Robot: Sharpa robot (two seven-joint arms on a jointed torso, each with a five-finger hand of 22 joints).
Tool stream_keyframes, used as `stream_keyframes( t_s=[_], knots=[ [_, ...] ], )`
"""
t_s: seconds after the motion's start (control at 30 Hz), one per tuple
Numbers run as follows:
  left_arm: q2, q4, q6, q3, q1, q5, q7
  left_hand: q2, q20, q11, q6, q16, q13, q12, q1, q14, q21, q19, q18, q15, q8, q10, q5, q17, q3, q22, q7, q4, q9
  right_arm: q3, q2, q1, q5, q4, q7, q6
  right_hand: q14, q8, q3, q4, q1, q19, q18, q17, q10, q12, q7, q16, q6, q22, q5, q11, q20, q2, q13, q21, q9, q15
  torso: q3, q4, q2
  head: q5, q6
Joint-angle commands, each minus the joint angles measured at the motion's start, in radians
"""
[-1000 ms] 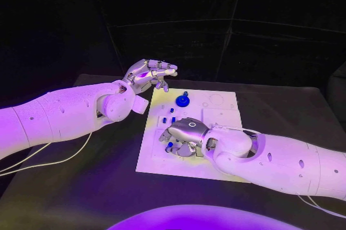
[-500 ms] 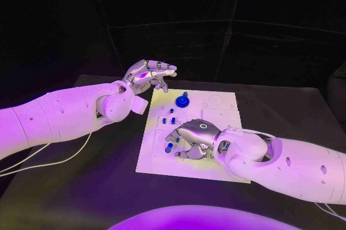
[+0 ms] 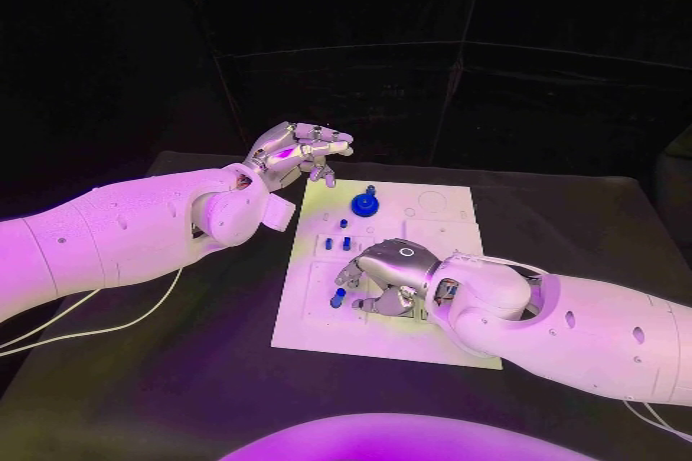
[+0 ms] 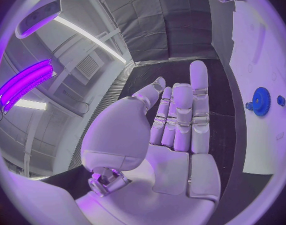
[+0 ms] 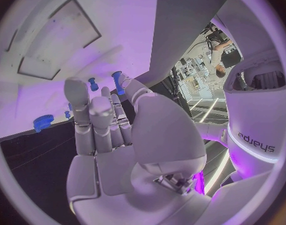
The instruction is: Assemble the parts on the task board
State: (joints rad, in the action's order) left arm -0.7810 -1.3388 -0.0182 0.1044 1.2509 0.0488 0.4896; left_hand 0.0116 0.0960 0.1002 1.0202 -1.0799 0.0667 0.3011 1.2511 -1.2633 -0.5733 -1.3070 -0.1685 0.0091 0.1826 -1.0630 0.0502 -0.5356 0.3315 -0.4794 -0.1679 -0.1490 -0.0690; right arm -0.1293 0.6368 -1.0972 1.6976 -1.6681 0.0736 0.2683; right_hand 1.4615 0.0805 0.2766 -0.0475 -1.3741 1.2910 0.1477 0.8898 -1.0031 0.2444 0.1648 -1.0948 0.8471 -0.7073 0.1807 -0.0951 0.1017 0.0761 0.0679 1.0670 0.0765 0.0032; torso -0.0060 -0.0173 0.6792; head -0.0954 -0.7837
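The white task board lies mid-table. A blue gear stands near its far edge, also seen as the blue gear. Small blue pegs stand in the board's left part, and one more blue part lies by its left edge. My right hand hovers low over the board's near-left area, fingers pointing down beside that part, nothing plainly gripped. Blue pegs stand just past its fingertips. My left hand is raised beyond the board's far-left corner, fingers apart and the palm bare.
The black table surrounds the board with free room to the left and at the front. A thin cable trails across the table under my left arm. Recessed outlines mark the board's right part.
My right hand has shifted slightly toward the right side of the board, staying low over it. The left hand has kept its raised place.
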Motion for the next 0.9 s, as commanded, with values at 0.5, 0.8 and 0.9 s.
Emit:
stream_keyframes(
  t_s=[0.5,0.8,0.9],
  knots=[
    [0.003,0.001,0.018,0.0,0.001,-0.001,0.0,-0.006,0.009,-0.001,-0.001,0.005,0.0,0.002,0.004,0.005,0.007,0.0,-0.013,0.001,-0.004,0.005,0.004,0.001,-0.008,0.001,-0.004,0.0,-0.001,0.0,-0.027,-0.002,-0.018,0.001,-0.03,-0.01,0.017,0.006,0.078,-0.006,-0.008,0.034,-0.014,0.064,-0.12,-0.024,-0.007,-0.059,0.035,-0.087,-0.005,0.015,-0.012,-0.011,-0.005,0.062,-0.002,-0.014,0.0001,0.0,-0.001,0.001,-0.004],
    [0.004,0.004,0.019,0.0,0.001,-0.001,-0.002,-0.006,0.009,-0.001,-0.001,0.005,0.001,0.002,0.005,0.006,0.008,0.0,-0.013,0.001,-0.004,0.005,0.004,0.003,-0.01,0.002,-0.003,0.0,-0.001,0.0,-0.036,-0.002,-0.021,0.004,-0.036,-0.009,0.016,0.005,0.095,-0.009,-0.006,0.032,-0.014,0.065,-0.123,-0.043,-0.005,-0.061,0.041,-0.088,-0.006,0.012,-0.011,-0.006,-0.006,0.063,-0.003,-0.012,0.0,0.0001,0.0,0.001,-0.005],
    [0.004,0.004,0.019,0.0,0.001,-0.001,-0.002,-0.006,0.009,-0.001,-0.001,0.005,0.001,0.002,0.005,0.006,0.008,0.0,-0.013,0.001,-0.004,0.005,0.004,0.003,-0.01,0.002,-0.003,0.0,-0.001,0.0,-0.038,-0.002,-0.022,0.005,-0.036,-0.01,0.016,0.006,0.099,-0.009,-0.005,0.032,-0.014,0.064,-0.124,-0.048,-0.004,-0.061,0.043,-0.089,-0.006,0.011,-0.01,-0.004,-0.005,0.064,-0.003,-0.011,-0.0001,0.0009,0.0,0.001,-0.005]
  ],
)
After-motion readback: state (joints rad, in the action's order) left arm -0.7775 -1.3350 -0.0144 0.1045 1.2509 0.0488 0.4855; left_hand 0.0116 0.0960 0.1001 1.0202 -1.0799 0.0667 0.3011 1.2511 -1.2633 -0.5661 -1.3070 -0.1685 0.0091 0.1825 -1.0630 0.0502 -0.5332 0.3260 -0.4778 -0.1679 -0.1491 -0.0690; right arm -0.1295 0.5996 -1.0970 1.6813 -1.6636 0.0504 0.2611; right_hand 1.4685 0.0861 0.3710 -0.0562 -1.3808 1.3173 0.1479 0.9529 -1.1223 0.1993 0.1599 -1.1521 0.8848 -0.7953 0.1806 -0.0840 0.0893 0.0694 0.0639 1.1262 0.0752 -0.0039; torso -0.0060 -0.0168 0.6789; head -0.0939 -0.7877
